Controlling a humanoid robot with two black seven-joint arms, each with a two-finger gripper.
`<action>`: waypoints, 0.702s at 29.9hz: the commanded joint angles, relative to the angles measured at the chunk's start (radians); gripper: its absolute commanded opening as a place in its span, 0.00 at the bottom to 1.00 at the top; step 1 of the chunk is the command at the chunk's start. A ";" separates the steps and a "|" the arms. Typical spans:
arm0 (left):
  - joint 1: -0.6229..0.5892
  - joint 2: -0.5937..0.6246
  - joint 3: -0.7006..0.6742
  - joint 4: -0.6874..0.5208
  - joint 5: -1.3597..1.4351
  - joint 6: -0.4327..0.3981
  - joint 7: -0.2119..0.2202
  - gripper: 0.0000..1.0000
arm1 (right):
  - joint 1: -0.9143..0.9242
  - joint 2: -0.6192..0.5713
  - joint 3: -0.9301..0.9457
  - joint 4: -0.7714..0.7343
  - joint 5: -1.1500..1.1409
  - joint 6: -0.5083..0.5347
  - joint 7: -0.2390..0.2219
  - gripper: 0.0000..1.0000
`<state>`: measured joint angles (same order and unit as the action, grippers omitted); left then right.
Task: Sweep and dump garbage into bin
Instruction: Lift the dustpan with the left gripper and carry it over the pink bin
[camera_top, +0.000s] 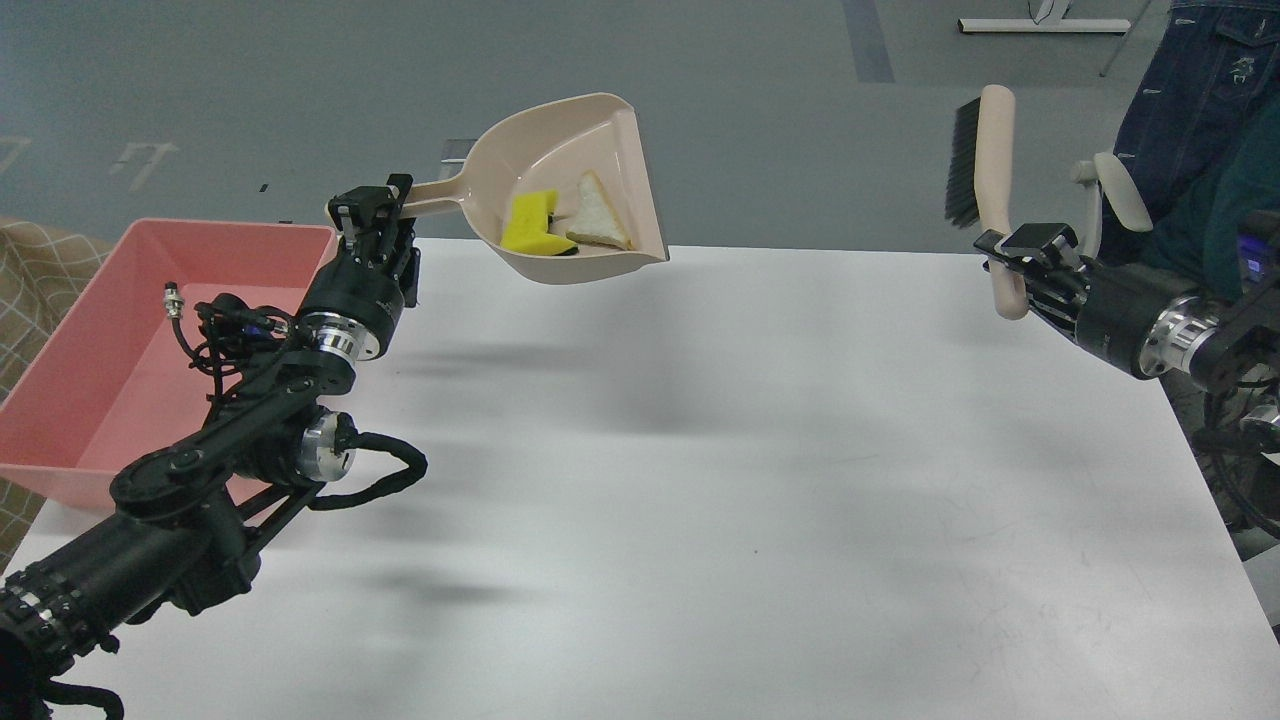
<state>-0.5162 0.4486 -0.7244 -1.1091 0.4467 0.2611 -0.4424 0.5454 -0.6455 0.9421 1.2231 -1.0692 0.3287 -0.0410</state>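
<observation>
At far left, the pink bin (150, 340) sits on the edge of the white table (750, 500), partly behind my left arm. My left gripper (375, 215) is clamped on the handle of the beige dustpan (585, 165), holding it in the air above the table's far edge, just right of the bin and clear of it. Inside the pan lies the garbage: a yellow sponge piece (532, 225) with a dark underside and, touching it on the right, a pale wedge-shaped scrap (598, 215). The middle of the table carries only soft shadows. At right, my right gripper (1020, 262) grips the beige handle of the brush (985, 170), which stands upright beyond the table's corner, black bristles facing left. A person in dark denim (1200, 90) sits at the upper right.
</observation>
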 joint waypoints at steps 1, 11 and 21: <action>0.004 0.076 -0.049 -0.040 -0.002 0.000 0.042 0.00 | -0.008 0.000 0.001 0.001 0.000 0.000 0.001 0.00; 0.030 0.196 -0.208 -0.043 -0.003 -0.065 0.085 0.00 | -0.010 0.007 0.001 0.007 0.002 0.000 0.001 0.00; 0.064 0.326 -0.265 -0.043 -0.108 -0.102 0.102 0.00 | -0.010 0.014 0.001 0.007 0.002 0.001 0.001 0.00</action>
<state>-0.4614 0.7367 -0.9852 -1.1520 0.3734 0.1720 -0.3412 0.5359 -0.6334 0.9436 1.2321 -1.0676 0.3301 -0.0398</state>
